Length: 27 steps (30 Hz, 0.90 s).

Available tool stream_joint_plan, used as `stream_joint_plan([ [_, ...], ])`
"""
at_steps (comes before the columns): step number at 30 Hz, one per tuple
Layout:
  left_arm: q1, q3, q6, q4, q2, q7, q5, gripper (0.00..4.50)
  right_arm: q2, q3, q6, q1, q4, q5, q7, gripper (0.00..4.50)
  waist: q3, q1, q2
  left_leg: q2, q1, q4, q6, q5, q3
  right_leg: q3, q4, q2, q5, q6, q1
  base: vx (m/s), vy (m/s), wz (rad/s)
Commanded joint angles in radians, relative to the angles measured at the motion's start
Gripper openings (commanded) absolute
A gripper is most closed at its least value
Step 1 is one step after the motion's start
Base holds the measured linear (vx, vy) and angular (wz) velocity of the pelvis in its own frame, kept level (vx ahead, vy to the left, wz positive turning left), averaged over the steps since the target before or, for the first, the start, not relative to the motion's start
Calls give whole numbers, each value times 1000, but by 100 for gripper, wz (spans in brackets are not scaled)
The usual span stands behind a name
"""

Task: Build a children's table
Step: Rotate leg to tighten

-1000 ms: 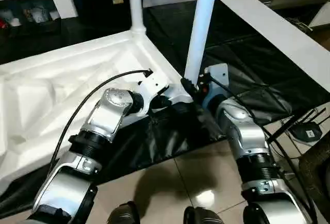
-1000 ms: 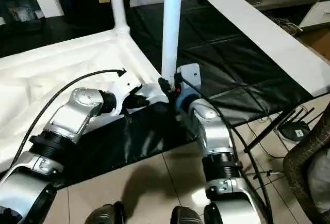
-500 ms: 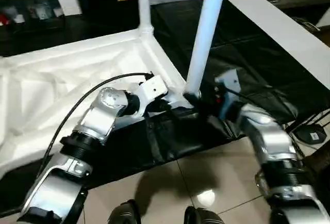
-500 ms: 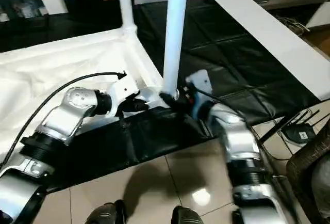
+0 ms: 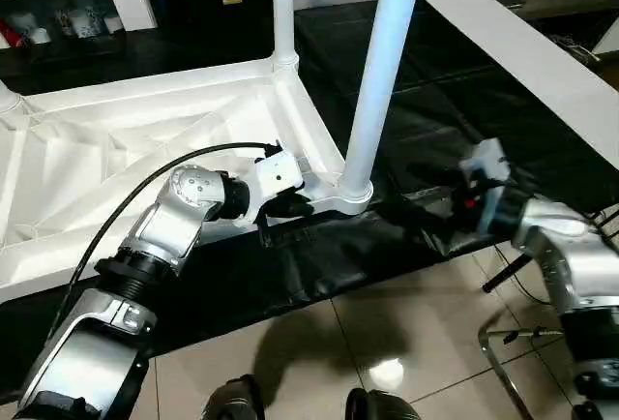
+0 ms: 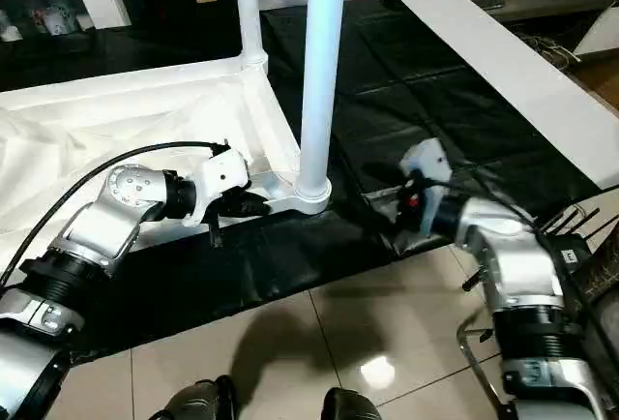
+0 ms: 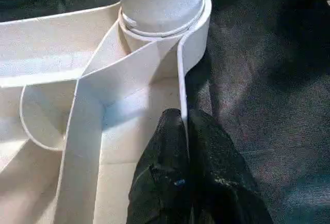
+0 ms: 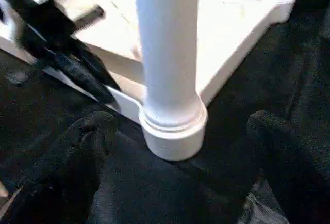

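- The white table top (image 5: pixel 145 159) lies upside down on a black sheet (image 6: pixel 406 81) on a raised table, so its ribbed underside faces up.
- One white leg (image 5: pixel 382 72) stands up in the round corner socket (image 5: pixel 354 191) just past the left tool (image 5: pixel 290 209). It looks pushed all the way in.
- A second leg (image 5: pixel 282 4) stands in the next corner, farther away from the left tool, along the same edge of the top.
- At the far left edge of the left eye view there is a small white bump at another corner. I cannot tell if that is a leg.
- So I think at least two legs are in. The other legs may still need to go in, and then the table must be turned the right way up.
- The left tool is pinched narrow on the thin side wall of the table top, right beside the corner socket. One black finger (image 7: pixel 160 177) is inside the wall and the other is outside.
- The right tool (image 8: pixel 175 182) is wide and holds nothing. It is off the near leg, with the leg's base straight ahead of it, between its two black fingers but not touching.
- A long white board (image 6: pixel 503 62) lies on the sheet past the right tool, well apart from it.
- Pale floor tiles (image 5: pixel 387 343) are under the robot's arms.
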Motion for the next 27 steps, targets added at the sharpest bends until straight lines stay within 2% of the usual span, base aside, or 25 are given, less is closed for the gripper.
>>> stream_joint_plan([
  [1,-7,-16,-30,-3,-5,-1,2,0,-6,-10,18,22,-38,26,12,449,-89,6,-5,43,31,-47,102,-166,-19,37,-60,-64,-96,-274,54,0,0,0],
  [4,-6,14,-32,-5,-27,39,-18,0,15,-8,30,51,-82,36,-21,449,-90,9,-7,44,31,-45,108,-156,-18,37,-59,-63,-86,-276,53,0,0,0],
  [5,-3,31,-19,-14,-36,45,-36,44,30,-8,42,66,-108,42,-44,450,-90,12,-7,44,32,-45,110,-155,-18,38,-59,-65,-89,-275,52,0,0,0],
  [7,7,53,-13,-47,-40,38,-66,44,49,1,59,97,-165,52,-67,450,-90,17,-6,44,31,-45,110,-153,-19,37,-60,-65,-100,-270,51,0,0,0],
  [10,18,73,-5,-83,-37,28,-96,82,62,10,81,120,-209,59,-92,450,-90,24,-3,47,35,-48,94,-165,-20,37,-60,-66,-120,-269,48,0,0,0],
  [11,37,98,-4,-132,-25,25,-122,88,81,16,113,140,-245,57,-138,450,-87,23,-4,47,33,-50,86,-178,-21,37,-61,-65,-136,-264,47,0,0,0],
  [12,37,98,-4,-132,-25,25,-122,88,81,16,113,140,-245,57,-138,450,-86,24,1,48,34,-52,79,-184,-22,37,-62,-65,-148,-260,46,0,0,0],
  [14,83,137,10,-214,-9,32,-160,111,104,14,174,170,-305,92,-177,450,-85,21,6,47,37,-56,59,-222,-23,38,-67,-66,-193,-246,46,0,0,0],
  [15,90,143,14,-226,-8,34,-166,121,108,12,182,174,-314,97,-183,450,-86,20,3,47,36,-56,50,-234,-23,39,-69,-67,-204,-238,47,0,0,0],
  [16,128,171,50,-282,-10,54,-190,121,134,-1,190,191,-350,124,-207,450,-88,20,10,47,36,-56,46,-231,-24,39,-65,-67,-197,-238,46,0,0,0],
  [17,214,228,124,-400,-26,120,-228,133,177,-6,178,232,-418,115,-275,450,-87,19,12,46,34,-57,45,-231,-23,39,-67,-64,-190,-234,45,0,0,0],
  [18,214,228,124,-400,-26,120,-228,140,177,-6,178,232,-418,115,-275,450,-87,14,10,50,30,-60,40,-224,-25,40,-63,-64,-160,-236,46,0,0,0],
  [19,267,262,160,-462,-47,167,-246,140,200,-1,163,254,-445,72,-335,450,-87,15,16,47,33,-59,40,-235,-24,38,-66,-61,-175,-233,42,0,0,0],
  [20,301,282,180,-502,-60,197,-258,140,212,5,157,269,-463,40,-378,450,-86,11,17,47,34,-62,29,-252,-22,38,-69,-59,-200,-228,40,0,0,0],
  [21,324,297,192,-524,-74,221,-262,140,216,12,159,280,-477,34,-388,450,-82,10,16,45,36,-64,19,-287,-23,39,-79,-58,-264,-209,37,0,0,0],
  [22,360,320,211,-560,-95,259,-269,140,223,23,163,298,-500,23,-405,450,-84,11,22,47,40,-64,7,-304,-23,40,-78,-58,-285,-204,36,0,0,0],
  [23,433,367,250,-630,-155,350,-277,140,246,41,194,325,-535,26,-439,450,-77,11,18,47,39,-67,-2,-341,-24,41,-89,-58,-339,-181,33,0,0,0],
  [24,489,397,253,-675,-206,431,-262,140,262,61,199,339,-553,21,-455,450,-67,13,7,31,-21,-92,39,-343,-68,-9,-67,-71,-331,-180,72,0,0,0],
  [25,538,410,227,-701,-258,526,-211,140,283,83,196,338,-547,17,-469,450,-69,8,29,36,-20,-112,46,-400,-82,-32,-64,-50,-375,-160,72,-21,-1,19],
  [26,560,409,216,-715,-279,574,-184,140,293,94,196,334,-543,15,-479,450,-77,-12,38,58,5,-106,38,-490,-125,-44,-67,-46,-327,-168,60,8,-29,51],
  [27,583,398,206,-733,-309,620,-167,140,308,110,186,320,-519,3,-493,450,-82,-26,46,76,9,-112,42,-539,-172,-51,-46,-35,-227,-208,62,8,-29,51],
])
